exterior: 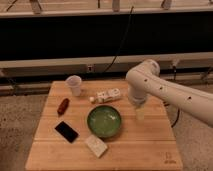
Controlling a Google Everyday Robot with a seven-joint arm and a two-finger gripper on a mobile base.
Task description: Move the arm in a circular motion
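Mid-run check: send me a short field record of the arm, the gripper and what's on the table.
arm: large white robot arm, reaching in from the right above the table
gripper: pale gripper, hanging below the arm's bend, right of the bowl
surface: light wooden table
centre: round green bowl
behind bowl: white bottle on its side
left: white cup, reddish-brown oblong item, flat black rectangle
front: white block

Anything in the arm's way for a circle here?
Nothing visible blocks it. The gripper hangs under the arm over bare table, just right of the bowl in the view. The bowl and the bottle lie nearest; a low sweep toward them might brush them.
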